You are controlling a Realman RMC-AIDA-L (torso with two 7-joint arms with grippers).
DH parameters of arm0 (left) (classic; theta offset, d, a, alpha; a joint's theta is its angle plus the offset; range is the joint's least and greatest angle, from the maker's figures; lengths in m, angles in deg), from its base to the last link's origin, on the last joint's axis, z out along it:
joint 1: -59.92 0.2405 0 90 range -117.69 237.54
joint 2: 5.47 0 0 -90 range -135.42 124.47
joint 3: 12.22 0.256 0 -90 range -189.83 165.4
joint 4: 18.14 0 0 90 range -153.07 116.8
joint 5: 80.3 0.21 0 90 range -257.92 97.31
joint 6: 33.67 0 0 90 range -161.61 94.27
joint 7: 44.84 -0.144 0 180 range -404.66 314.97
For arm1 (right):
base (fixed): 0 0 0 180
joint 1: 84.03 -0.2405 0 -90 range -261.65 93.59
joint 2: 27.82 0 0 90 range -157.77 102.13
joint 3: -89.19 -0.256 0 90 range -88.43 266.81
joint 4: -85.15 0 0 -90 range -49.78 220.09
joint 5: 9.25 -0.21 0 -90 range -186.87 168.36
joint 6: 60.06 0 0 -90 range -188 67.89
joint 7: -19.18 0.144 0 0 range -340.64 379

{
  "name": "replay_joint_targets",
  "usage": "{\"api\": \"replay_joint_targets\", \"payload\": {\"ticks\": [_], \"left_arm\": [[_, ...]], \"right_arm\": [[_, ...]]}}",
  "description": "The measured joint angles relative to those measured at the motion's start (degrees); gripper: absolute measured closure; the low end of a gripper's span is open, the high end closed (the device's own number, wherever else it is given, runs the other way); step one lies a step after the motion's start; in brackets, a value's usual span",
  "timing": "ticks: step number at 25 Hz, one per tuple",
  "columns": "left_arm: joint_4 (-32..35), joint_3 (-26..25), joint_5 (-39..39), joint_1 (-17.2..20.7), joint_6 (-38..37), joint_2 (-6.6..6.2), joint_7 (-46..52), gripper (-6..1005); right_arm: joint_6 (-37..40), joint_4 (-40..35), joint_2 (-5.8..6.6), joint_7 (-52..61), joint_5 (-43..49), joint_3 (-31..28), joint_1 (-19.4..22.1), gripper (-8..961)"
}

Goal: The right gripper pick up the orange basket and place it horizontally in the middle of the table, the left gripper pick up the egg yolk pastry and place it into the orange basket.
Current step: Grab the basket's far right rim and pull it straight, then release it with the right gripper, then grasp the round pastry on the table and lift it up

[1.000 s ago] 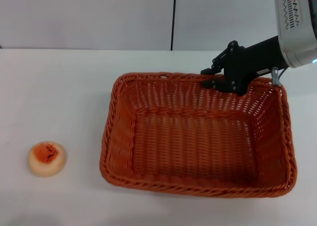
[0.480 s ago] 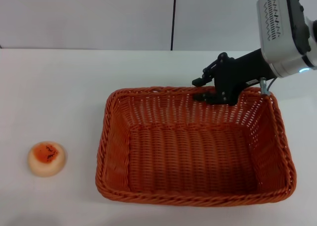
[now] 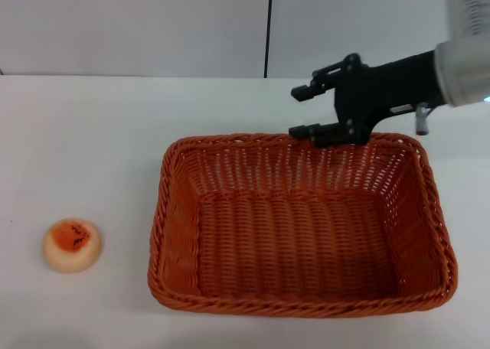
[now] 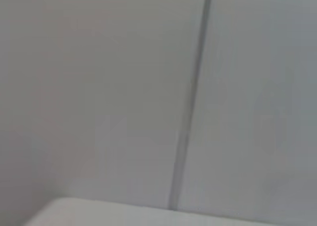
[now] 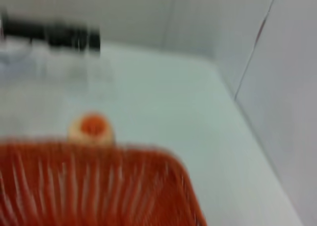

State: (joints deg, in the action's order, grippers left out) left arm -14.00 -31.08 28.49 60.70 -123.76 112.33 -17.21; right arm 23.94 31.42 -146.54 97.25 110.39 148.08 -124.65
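The orange basket lies flat on the white table, right of centre, long side across, with nothing in it. My right gripper hovers open over the basket's far rim; its lower finger is just at the rim and its upper finger is above and behind it, holding nothing. The egg yolk pastry sits alone on the table at the front left, well apart from the basket. The right wrist view shows the basket's rim close by and the pastry beyond it. My left gripper shows only in the right wrist view.
A grey wall with a dark vertical seam runs behind the table. The blurred dark shape of my left gripper shows at the table's far side in the right wrist view. Bare tabletop lies between pastry and basket.
The right gripper has let go of the basket's far rim, opened wide and lifted slightly. The basket first shifted a little toward the front with the gripper and now rests still.
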Motion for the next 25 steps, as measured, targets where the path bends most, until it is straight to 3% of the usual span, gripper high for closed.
{"api": "replay_joint_targets", "payload": {"ticks": [3, 4, 5, 7, 8, 12, 14, 15, 16, 17, 19, 25], "left_arm": [[7.9, 8.1, 0.0, -1.4, -1.9, -0.04, 7.3, 192], [11.9, 12.4, 0.1, -1.8, -3.0, -0.03, 10.9, 193], [14.3, 14.8, 0.0, -1.9, -3.5, -0.05, 13.1, 193], [20.4, 20.0, 0.0, -2.2, -4.6, -0.04, 18.2, 193], [20.4, 20.0, 0.0, -2.2, -4.6, -0.04, 18.2, 193], [32.1, 28.6, 0.1, -2.2, -6.4, -0.03, 28.3, 193], [32.1, 28.6, 0.1, -2.2, -6.4, -0.03, 28.3, 193], [32.1, 28.6, 0.1, -2.2, -6.4, -0.03, 28.3, 193], [35.1, 33.8, 0.5, -2.5, -6.6, -0.03, 31.6, 193], [35.7, 35.2, 2.1, -3.3, -6.5, 0.03, 32.5, 193], [35.7, 35.2, 2.1, -3.3, -6.5, 0.03, 32.5, 193], [32.9, 36.1, 9.1, -7.7, -5.3, 0.39, 32.2, 193]], "right_arm": [[2.7, -4.1, 0.08, 0.7, -7.5, 0.0, 4.8, 411], [3.5, -6.6, 0.01, 0.8, -13.5, -0.1, 8.9, 401], [3.5, -6.6, 0.01, 0.8, -13.5, -0.1, 8.9, 401], [3.9, -8.3, -0.03, 0.9, -19.7, -0.1, 13.0, 401], [4.2, -8.6, -0.04, 0.9, -22.2, -0.1, 14.7, 401], [5.5, -9.1, -0.11, 0.7, -32.1, -0.8, 22.0, 400], [7.1, -7.3, -0.25, 0.2, -36.8, -2.4, 25.9, 400], [7.1, -7.3, -0.25, 0.2, -36.8, -2.4, 25.9, 400], [8.1, -5.8, -0.27, -0.3, -38.3, -3.3, 26.9, 401], [9.7, -3.7, -0.28, -1.4, -40.1, -4.3, 27.5, 401], [15.0, 3.2, -0.24, -5.6, -44.8, -8.2, 28.7, 401], [20.5, 9.8, 0.06, -8.1, -46.0, -15.0, 29.3, 401]]}}
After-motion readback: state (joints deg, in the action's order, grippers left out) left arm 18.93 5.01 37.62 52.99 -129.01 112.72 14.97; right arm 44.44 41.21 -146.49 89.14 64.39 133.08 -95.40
